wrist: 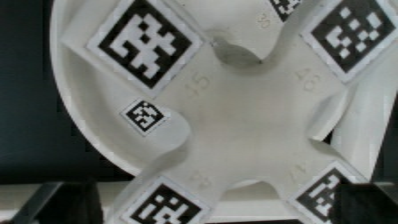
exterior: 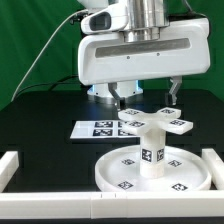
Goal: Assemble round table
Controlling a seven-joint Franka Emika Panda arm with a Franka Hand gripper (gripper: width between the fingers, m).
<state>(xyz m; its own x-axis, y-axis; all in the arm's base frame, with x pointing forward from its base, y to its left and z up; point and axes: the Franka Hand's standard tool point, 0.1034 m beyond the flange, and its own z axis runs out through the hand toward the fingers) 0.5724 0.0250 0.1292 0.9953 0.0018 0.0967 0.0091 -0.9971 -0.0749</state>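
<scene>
Fingers [exterior: 117, 97] of the gripper [exterior: 143, 98] stand spread wide and hold nothing; in the exterior view the 2 dark tips hang just above the cross-shaped base [exterior: 155, 123], 1 on each side of it. The wrist view agrees: the cross-shaped base fills that picture, its 4 arms each carrying a tag, and no finger presses on it.

Below, the round disc [exterior: 115, 170] lies flat on the black table [exterior: 40, 120], rim upward, near the white border rail [exterior: 10, 165]. The short leg [exterior: 152, 155] stands upright in the middle of the disc, and the base sits on top of the leg, probably so that the table is built upside down and the wide disc gives a steady foot.

The marker board [exterior: 95, 128] lies behind the disc. Likely the gripper is placed over the base in order to grasp and turn it onto the leg, but this is only a judgement.
</scene>
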